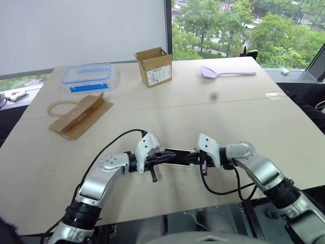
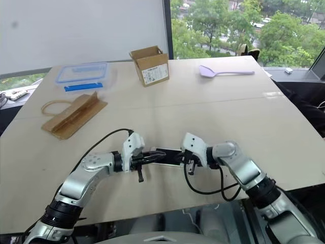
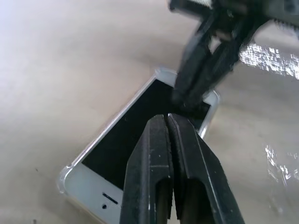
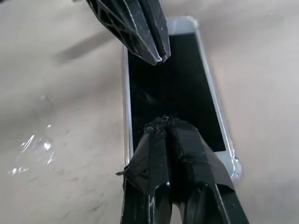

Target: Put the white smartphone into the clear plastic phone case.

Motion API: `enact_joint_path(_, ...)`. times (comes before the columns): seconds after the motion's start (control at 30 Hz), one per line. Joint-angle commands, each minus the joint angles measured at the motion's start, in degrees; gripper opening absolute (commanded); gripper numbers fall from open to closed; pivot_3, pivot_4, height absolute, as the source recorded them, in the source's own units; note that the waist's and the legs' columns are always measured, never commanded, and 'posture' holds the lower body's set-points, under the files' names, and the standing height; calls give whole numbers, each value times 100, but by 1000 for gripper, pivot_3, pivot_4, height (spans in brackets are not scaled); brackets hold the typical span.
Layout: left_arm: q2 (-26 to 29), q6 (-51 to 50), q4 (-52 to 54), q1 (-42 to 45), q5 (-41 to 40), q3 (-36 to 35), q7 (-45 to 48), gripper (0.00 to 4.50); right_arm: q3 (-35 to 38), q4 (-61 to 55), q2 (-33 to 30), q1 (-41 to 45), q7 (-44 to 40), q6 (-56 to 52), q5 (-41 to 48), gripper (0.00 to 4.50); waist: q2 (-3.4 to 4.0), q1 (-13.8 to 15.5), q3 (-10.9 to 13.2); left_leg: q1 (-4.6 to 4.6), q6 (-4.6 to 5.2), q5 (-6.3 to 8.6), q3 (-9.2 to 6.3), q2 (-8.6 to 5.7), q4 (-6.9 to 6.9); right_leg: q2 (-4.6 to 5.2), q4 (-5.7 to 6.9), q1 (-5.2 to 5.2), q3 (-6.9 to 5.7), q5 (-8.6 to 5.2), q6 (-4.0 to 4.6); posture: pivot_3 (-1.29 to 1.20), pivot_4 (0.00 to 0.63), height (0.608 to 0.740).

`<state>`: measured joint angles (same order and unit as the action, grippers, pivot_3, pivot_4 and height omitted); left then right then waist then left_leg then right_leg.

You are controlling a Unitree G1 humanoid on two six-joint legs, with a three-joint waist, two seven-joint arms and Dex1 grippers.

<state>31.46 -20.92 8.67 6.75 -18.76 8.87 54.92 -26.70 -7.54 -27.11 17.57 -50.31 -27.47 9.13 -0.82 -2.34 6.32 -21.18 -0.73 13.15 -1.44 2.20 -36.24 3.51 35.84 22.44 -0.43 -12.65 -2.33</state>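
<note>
While both arms meet over the near middle of the counter [image 1: 228,122], the scene reads so:

Phone: one white smartphone [image 4: 173,93], flat, rectangular, with rounded corners, a glossy black screen and a white bezel; it lies face up on the counter between the two hands.
Case: one clear plastic phone case [image 4: 236,170], thin and glassy, its shallow rim and rounded corners showing as a pale edge around the phone's outline; the phone sits within it, though I cannot tell whether every corner is fully seated.
Left hand: the left hand [image 3: 168,116] has its two black fingers pressed together with no gap, holding nothing, tips resting on or just above the black screen.
Right hand: the right hand [image 4: 164,120] is likewise closed, fingers side by side, empty, tips down on the screen near the phone's other end; the two hands' tips are near each other over the glass.
Counter: one broad, matt beige top with a seam across its middle.
Box: one small brown cardboard box [image 1: 153,66], open at the top, with a white label, at the far side.
Container: one clear plastic box with a blue-rimmed lid [image 1: 87,73], far left.
Bag: one flattened brown paper bag [image 1: 80,116] with a loop handle, near the container.
Spatula: one pale lilac spatula [image 1: 226,72], smooth plastic, far right.
</note>
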Motion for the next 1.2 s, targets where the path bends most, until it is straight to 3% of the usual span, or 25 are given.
enact_joint_path(0.03,-131,-68,336,74,-400,-423,-160,100,417,-10,6,-648,467,244,-37,0,1,20,52,-11,0,0,-5,-2,-1,7,0,6,-12,0,0,0,150,740)
enact_joint_path(0.13,-341,-247,452,149,-747,-769,-427,100,1282,-786,80,-955,720,246,423,0,41,61,136,-82,4,-3,-1,-10,-2,-6,6,73,-36,3,-2,0,150,740)
enact_joint_path(0.17,-394,-290,481,178,-829,-858,-501,0,1531,-988,93,-1023,788,130,601,650,34,89,149,-102,32,-20,3,-15,-6,-26,13,83,-31,6,-5,0,150,740)
enact_joint_path(0.23,-455,-401,513,240,-963,-984,-595,0,1836,-1257,40,-1130,848,56,769,1338,16,159,178,-164,33,-21,8,-40,-10,-54,19,126,-18,31,4,0,150,740)
enact_joint_path(0.27,-479,-459,506,287,-1031,-1042,-643,0,1956,-1343,28,-1161,895,51,805,1898,13,168,191,-180,32,-20,0,-41,-10,-67,19,137,-13,39,-1,0,150,740)
enact_joint_path(0.37,-487,-564,483,406,-1209,-1148,-653,691,2289,-1591,-32,-1218,1014,9,924,3153,5,175,234,-185,41,-10,-4,-41,3,-72,11,140,-15,44,-4,0,150,740)
enact_joint_path(0.47,-433,-539,556,419,-1265,-1186,-599,2057,2486,-1772,-158,-1309,1007,-11,990,4491,-4,167,273,-189,51,0,-5,-40,4,-74,7,141,-16,31,-11,0,150,740)
enact_joint_path(0.5,-387,-529,607,383,-1267,-1207,-572,2503,2550,-1863,-278,-1407,933,54,984,4500,-5,168,280,-190,50,0,-4,-41,3,-73,5,141,-16,31,-11,0,150,740)
enact_joint_path(0.7,-60,-539,943,-52,-1387,-1488,-525,2503,3142,-2293,-773,-2143,709,209,1203,4500,-18,173,324,-191,50,1,-1,-40,-2,-70,4,141,-17,17,8,0,150,740)
enact_joint_path(0.9,400,-539,1577,-1239,-1422,-1973,-435,2503,3812,-2656,-1125,-3229,553,474,1199,4500,-19,162,335,-184,49,1,2,-35,-3,-70,6,139,-15,17,9,0,150,740)
enact_joint_path(1.2,614,-588,1696,-2059,-1512,-2648,-583,2503,4399,-2733,-1119,-4115,543,812,1187,4500,-24,201,345,-182,48,2,2,-29,-12,-65,6,138,-17,17,9,0,150,740)
